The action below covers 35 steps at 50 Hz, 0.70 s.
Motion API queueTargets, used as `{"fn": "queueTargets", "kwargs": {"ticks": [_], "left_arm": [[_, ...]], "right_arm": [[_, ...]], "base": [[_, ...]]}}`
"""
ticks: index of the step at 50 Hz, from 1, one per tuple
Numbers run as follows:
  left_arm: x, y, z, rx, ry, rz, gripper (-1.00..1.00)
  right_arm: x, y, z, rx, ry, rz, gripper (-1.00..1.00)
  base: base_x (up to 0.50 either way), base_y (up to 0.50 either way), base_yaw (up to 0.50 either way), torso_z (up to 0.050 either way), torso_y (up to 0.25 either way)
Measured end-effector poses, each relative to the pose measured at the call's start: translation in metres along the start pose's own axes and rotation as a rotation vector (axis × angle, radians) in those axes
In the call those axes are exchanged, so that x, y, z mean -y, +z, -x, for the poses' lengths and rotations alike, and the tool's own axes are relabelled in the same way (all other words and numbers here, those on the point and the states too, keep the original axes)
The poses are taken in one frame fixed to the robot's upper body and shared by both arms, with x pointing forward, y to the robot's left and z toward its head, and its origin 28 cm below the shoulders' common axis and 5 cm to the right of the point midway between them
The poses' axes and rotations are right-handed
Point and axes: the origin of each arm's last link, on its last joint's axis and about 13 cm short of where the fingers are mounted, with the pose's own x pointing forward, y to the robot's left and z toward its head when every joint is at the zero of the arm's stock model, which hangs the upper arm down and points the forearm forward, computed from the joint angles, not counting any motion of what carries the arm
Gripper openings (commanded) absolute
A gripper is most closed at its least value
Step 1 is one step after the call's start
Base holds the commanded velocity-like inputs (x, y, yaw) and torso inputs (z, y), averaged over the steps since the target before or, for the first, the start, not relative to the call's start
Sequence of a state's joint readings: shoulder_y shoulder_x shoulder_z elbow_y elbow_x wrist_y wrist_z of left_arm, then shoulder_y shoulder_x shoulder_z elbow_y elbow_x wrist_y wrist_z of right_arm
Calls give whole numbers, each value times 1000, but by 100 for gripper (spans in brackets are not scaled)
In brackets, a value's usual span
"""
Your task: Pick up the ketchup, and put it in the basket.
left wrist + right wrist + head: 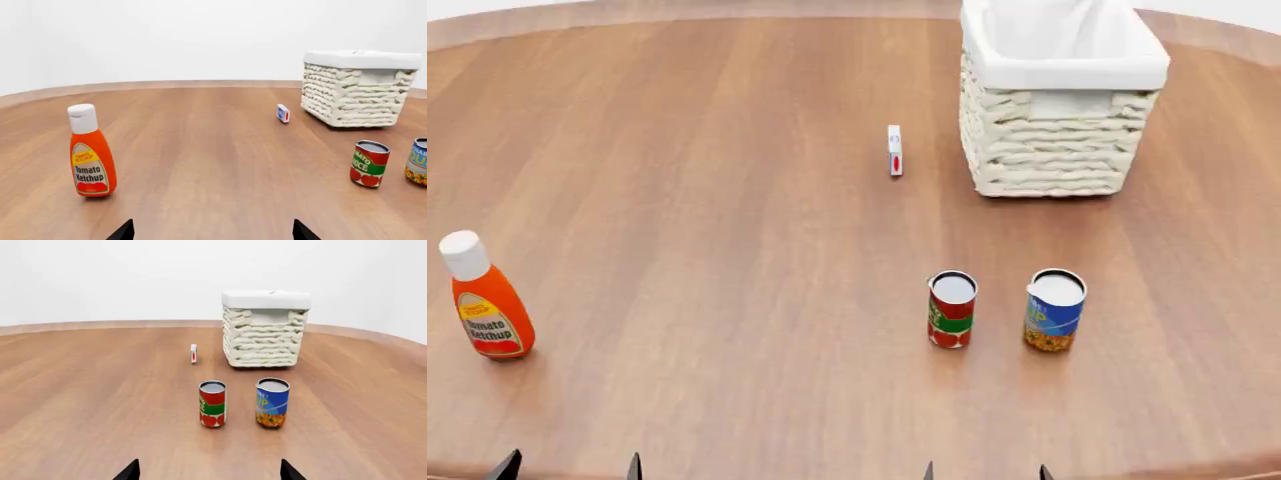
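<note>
The ketchup [485, 300] stands upright at the left edge of the wooden surface [734, 200], cap up, with open wood all around it, so it can be reached from the front or the side. The basket [1054, 100] sits far off at the right rear, its mouth open upward and its white liner folded over the rim, ready to take the bottle from above. Between them stand a red-and-green can [952, 310] and a blue-and-yellow can [1054, 310], just beside each other, and a small white box [894, 150] stands on edge near the basket's left side. Both arms rest low at the near edge, so only fingertips show: the left gripper [570, 467] has its tips spread apart and holds nothing, and the right gripper [985, 471] is likewise spread and empty. The left gripper lies nearer the bottle, so it seems the natural one to reach. No grasp has begun; a carry to the basket would likely pass over or behind the cans.
</note>
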<state>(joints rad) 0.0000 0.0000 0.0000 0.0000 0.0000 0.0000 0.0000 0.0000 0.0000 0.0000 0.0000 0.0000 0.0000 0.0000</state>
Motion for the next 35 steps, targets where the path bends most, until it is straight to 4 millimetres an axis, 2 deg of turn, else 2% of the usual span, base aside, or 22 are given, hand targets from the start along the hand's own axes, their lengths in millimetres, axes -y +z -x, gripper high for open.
{"fn": "queueTargets", "kwargs": {"ticks": [13, 20, 27, 35], "left_arm": [[0, 3, 1, 11, 0, 11, 100], [-1, 12, 5, 65, 0, 15, 100], [-2, 34, 10, 140, -1, 12, 100], [-1, 70, 19, 245, -10, -8, 100]], "right_arm": [[0, 0, 0, -12, -16, 11, 100], [0, 6, 1, -5, -25, 12, 100], [1, 26, 4, 49, -39, 18, 100], [3, 62, 10, 152, -54, 18, 100]], "base": [[0, 0, 0, 0, 0], [0, 0, 0, 0, 0], [0, 0, 0, 0, 0], [0, 0, 0, 0, 0]]}}
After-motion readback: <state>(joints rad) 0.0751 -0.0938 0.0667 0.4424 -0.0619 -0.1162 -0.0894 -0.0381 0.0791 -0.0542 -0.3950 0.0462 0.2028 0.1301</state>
